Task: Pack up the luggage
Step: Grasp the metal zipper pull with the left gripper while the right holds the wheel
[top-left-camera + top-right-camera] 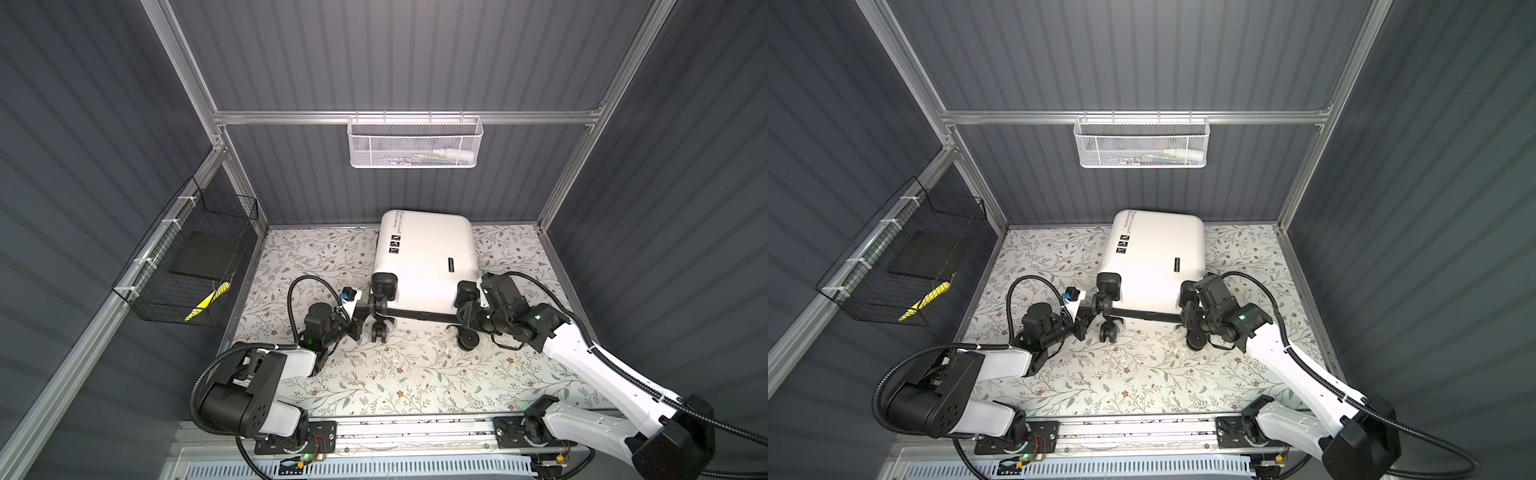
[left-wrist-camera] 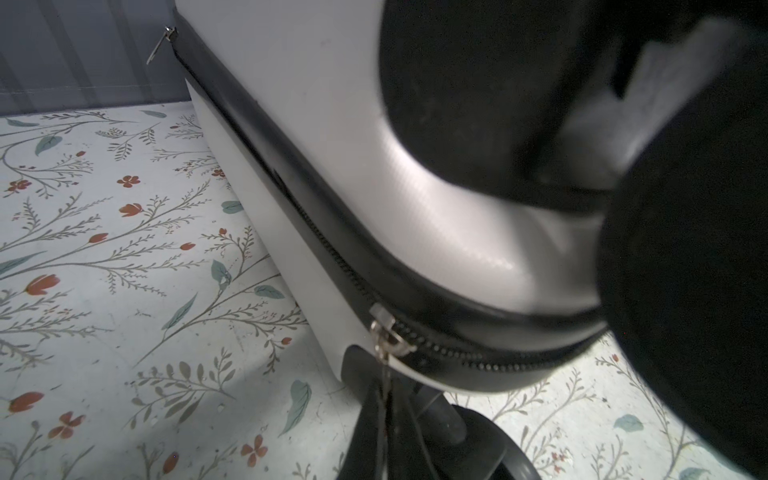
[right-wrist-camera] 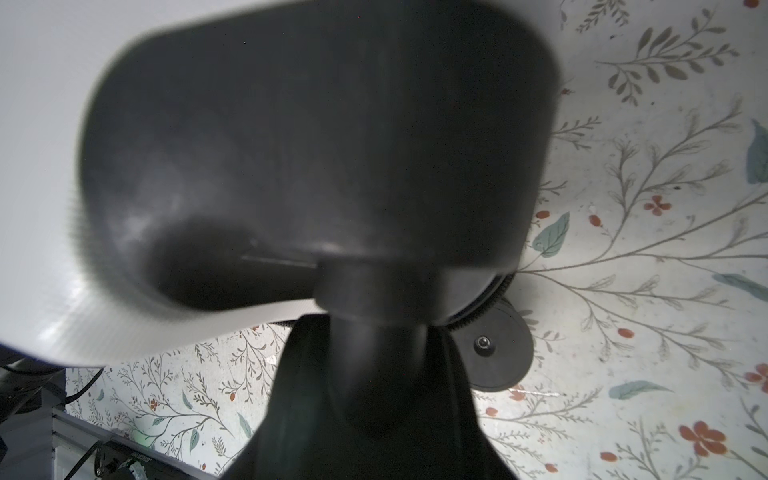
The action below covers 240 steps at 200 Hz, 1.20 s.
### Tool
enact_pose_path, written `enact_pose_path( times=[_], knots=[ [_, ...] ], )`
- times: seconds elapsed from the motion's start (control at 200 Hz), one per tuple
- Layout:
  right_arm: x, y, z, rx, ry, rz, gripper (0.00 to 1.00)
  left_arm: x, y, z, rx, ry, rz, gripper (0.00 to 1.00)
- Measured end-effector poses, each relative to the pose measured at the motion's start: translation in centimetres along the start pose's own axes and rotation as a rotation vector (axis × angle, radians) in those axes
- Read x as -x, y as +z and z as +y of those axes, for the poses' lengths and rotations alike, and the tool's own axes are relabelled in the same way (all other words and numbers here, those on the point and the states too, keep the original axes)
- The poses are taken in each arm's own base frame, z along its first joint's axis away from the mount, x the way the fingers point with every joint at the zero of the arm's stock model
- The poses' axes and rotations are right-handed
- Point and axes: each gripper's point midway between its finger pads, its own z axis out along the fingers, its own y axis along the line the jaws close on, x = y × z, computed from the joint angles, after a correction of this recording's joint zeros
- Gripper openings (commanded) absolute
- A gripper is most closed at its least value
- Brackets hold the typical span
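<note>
White luggage (image 1: 428, 253) lay flat at the back of the counter (image 1: 415, 374), wheels toward me.
My left fingers (image 1: 358, 326) were pinched closed on its zipper pull (image 2: 384, 336); my right fingers (image 1: 466, 315) sat at the near right wheel (image 1: 468, 338), and I couldn't tell whether they gripped.

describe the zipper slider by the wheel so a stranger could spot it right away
On the floral tabletop lies the white hard-shell luggage, with a black zipper band running around its edge. In the left wrist view, the silver zipper slider sits at the shell's rounded corner, next to a black spinner wheel; the other pull dangles far along the band.
</note>
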Motion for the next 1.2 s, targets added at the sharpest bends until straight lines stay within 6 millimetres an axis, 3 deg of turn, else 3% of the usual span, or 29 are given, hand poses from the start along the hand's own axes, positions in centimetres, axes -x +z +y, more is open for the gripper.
enact_pose_path(
  times=[0.535,1.201],
  knots=[
    [0.1,0.0,-0.1,0.001,0.003,0.001,0.0,0.3,-1.6,-0.3,0.035,-0.023,0.039,0.0],
    [0.6,-1.1,-0.3,-0.029,-0.006,0.021,0.0,-0.2,-3.1,-4.0,0.051,0.022,0.118,0.0]
  ],
)
